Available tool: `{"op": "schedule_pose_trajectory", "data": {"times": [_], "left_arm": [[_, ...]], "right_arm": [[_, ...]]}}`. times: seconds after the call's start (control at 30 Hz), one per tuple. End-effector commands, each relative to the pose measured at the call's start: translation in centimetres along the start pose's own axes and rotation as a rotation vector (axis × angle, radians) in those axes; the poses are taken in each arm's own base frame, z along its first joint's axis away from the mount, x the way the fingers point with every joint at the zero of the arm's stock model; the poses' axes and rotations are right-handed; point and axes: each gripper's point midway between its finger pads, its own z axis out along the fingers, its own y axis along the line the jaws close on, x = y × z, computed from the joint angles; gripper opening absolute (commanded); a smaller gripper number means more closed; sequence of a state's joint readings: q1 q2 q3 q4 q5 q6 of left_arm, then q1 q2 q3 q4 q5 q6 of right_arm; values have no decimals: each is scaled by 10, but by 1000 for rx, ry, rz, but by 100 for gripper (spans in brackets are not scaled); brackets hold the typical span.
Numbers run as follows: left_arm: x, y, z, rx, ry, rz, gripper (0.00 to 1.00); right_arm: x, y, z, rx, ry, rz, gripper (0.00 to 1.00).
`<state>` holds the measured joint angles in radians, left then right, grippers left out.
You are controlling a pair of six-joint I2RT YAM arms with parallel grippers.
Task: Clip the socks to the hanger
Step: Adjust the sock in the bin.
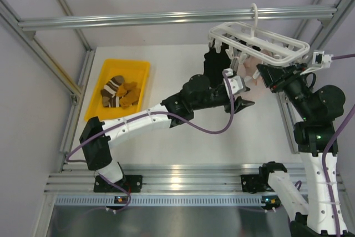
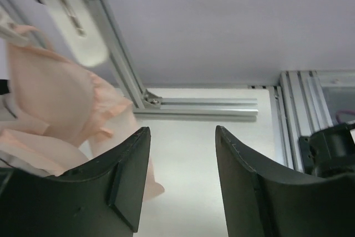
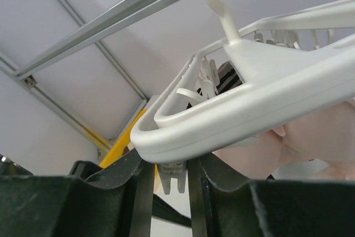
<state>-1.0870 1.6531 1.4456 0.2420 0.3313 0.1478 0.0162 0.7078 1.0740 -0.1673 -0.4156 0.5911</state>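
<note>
Left gripper [image 2: 182, 137] spread apart and empty beside the pink sock [image 2: 55, 98]; right gripper [image 3: 171, 177] clamped on a clip [image 3: 172, 186] of the hanger [image 3: 249, 98].
Hanger hooks over the bar [image 1: 166, 19]; the wrist views cut off most of its clips. The pink sock's top edge is hidden. A dark sock [image 1: 213, 62] hangs alongside; other socks [image 1: 117, 91] lie in the yellow tray [image 1: 125, 66].

Left fingers [image 2: 126, 184] spread apart; right fingers [image 3: 140, 195] narrow, apparently pinching.
</note>
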Motion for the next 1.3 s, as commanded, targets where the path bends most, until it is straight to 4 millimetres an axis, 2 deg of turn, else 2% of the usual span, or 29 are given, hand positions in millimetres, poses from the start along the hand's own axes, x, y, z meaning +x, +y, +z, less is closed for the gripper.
{"op": "schedule_pose_trajectory", "data": {"times": [0.0, 0.23, 0.27, 0.43, 0.53, 0.57, 0.6, 0.67, 0.7, 0.77, 0.8, 0.87, 0.9, 0.93, 0.97, 1.0, 1.07, 1.1, 1.17, 1.2, 1.27], "left_arm": [[-67, 34, -18, -148, -202, -3, 56], [-82, 47, -16, -175, -246, 7, 57], [-82, 47, -15, -173, -250, 7, 57], [-86, 47, -17, -163, -255, -1, 57], [-86, 43, -32, -144, -228, -40, 57], [-75, 41, -37, -134, -171, -70, 58], [-80, 39, -47, -126, -152, -80, 59], [-78, 53, -66, -159, -100, -146, 61], [-68, 67, -88, -201, -25, -193, 61], [-48, 81, -117, -241, 69, -307, 63], [-27, 100, -152, -316, 145, -363, 65], [-5, 104, -187, -324, 220, -412, 66], [8, 119, -223, -405, 244, -423, 66], [28, 116, -244, -438, 314, -457, 66], [32, 119, -265, -476, 344, -411, 66], [51, 131, -295, -544, 395, -426, 66], [74, 129, -330, -574, 482, -451, 67], [87, 141, -361, -650, 502, -489, 67], [103, 142, -388, -685, 542, -537, 66], [117, 152, -420, -777, 552, -591, 64], [129, 160, -443, -843, 565, -611, 63]], "right_arm": [[-2, 12, -2, -52, 5, 30, 0], [7, 11, -3, -51, 33, 88, 0], [3, 5, -4, -28, 17, 88, 0], [7, 1, -3, -14, 28, 116, 0], [7, -2, -1, -13, 26, 125, 0], [8, -2, -1, -17, 29, 125, 0], [9, -4, 0, -13, 30, 124, 0], [9, -5, 0, -17, 32, 116, 0], [8, -4, 0, -19, 29, 111, 0], [5, -2, 0, -27, 24, 90, 0], [5, -3, 0, -28, 25, 82, 0], [4, -1, -1, -35, 23, 55, 0], [5, -3, -1, -33, 26, 50, 0], [6, -2, -1, -34, 30, 44, 0], [8, -4, -1, -32, 41, 37, 0], [9, -5, -1, -31, 45, 34, 0], [10, -6, 0, -27, 50, 23, 0], [11, -7, -1, -26, 53, 19, 0], [14, -9, 1, -26, 64, 21, 0], [13, -9, 1, -24, 63, 20, 0], [14, -11, 2, -23, 68, 17, 0]]}}
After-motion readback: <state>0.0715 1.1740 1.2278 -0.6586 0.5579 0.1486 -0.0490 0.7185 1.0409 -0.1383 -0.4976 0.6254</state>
